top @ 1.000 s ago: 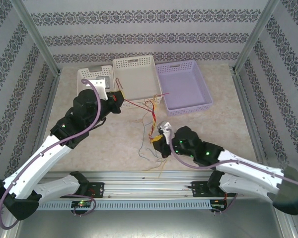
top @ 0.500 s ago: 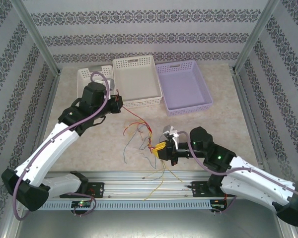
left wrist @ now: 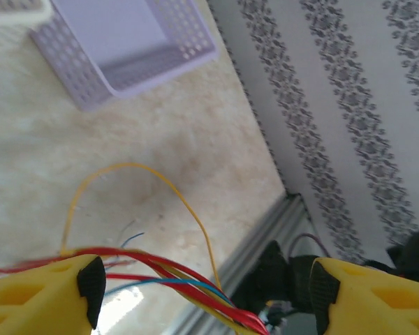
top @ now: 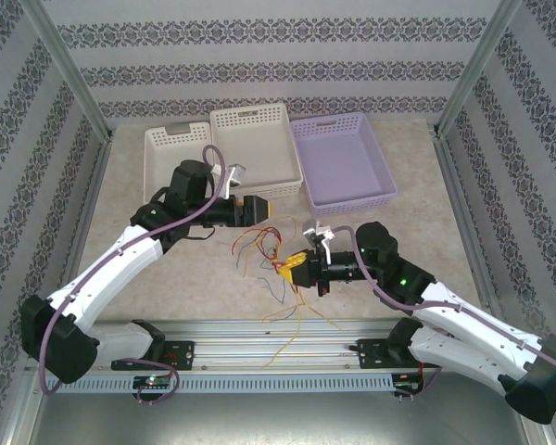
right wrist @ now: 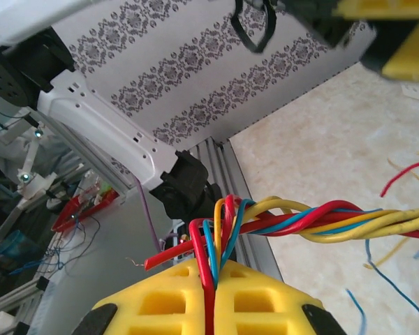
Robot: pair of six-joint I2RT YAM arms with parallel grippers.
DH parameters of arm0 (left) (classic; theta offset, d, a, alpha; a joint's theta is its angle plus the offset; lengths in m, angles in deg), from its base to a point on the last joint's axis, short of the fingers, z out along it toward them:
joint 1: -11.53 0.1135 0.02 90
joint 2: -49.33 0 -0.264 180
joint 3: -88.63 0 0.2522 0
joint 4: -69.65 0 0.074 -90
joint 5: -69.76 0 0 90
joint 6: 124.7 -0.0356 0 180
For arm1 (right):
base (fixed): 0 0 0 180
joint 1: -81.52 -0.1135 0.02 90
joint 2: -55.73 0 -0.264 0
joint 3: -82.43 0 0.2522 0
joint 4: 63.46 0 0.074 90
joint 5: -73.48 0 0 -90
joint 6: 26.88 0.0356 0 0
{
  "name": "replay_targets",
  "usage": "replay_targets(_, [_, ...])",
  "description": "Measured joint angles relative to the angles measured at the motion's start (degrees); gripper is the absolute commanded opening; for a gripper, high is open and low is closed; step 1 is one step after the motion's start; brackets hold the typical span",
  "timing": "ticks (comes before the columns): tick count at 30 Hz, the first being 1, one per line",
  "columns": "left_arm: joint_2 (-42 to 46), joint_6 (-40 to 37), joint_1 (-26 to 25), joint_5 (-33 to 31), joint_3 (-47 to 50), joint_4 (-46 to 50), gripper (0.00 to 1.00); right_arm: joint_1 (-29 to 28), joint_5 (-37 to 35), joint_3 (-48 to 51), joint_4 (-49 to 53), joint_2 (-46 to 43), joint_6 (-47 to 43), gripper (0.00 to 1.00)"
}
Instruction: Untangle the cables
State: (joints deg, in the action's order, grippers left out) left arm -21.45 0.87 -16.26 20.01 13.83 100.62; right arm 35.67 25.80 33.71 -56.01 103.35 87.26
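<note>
Right gripper (right wrist: 211,286), near centre: pressed together, pinching the twisted cables (right wrist: 321,220) at one end. Left gripper (left wrist: 206,286) spread wide; strands run beyond its fingers, apparently untouched.

My left end effector (top: 262,210) hangs just in front of the white perforated plastic basket (top: 256,148), its yellow tips pointing right. My right end effector (top: 293,270) points left, clamped on the thin red, yellow and blue cables (top: 258,247), whose loose strands fan over the beige marbled table (top: 417,222) between both arms. A lavender perforated plastic basket (top: 345,167) sits just beside the white one.
</note>
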Motion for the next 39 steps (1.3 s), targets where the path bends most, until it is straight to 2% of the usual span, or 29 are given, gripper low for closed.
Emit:
replay_targets(7, [-1.70,10.43,-1.40,11.13,7.89,-17.05,0.85,0.74,2.58,-2.12,-1.99,2.05,1.46,0.00])
replay_targets(14, [-6.64,23.78,-1.77,19.50,13.31,-37.70,0.86,0.74,3.65,-3.23,-2.40,2.91,1.38,0.00])
replay_targets(21, [-11.69,36.15,-1.77,24.94,17.29,-56.43,0.75,1.86,3.34,-3.37,0.11,2.19,-0.76,0.00])
replay_targets(24, [-12.66,38.66,-1.77,26.14,17.86,-60.39,0.73,3.39,2.89,-3.37,1.09,1.27,-1.62,0.00])
replay_targets(27, [-12.57,37.51,-1.77,26.84,17.86,-59.12,0.75,4.98,2.03,-3.37,2.27,-0.52,-2.32,0.00])
replay_targets(29, [-11.52,33.16,-1.77,26.60,17.27,-53.05,0.80,6.05,1.88,-3.37,3.15,-1.95,-3.10,0.00])
replay_targets(33, [-8.63,21.70,-1.77,23.82,12.17,-34.56,0.80,7.85,1.92,-3.37,4.02,-3.69,-4.15,0.00])
replay_targets(39, [-6.86,12.98,-1.77,20.96,10.21,-23.87,0.78,9.16,2.32,-3.28,3.04,-4.28,-4.28,0.00])
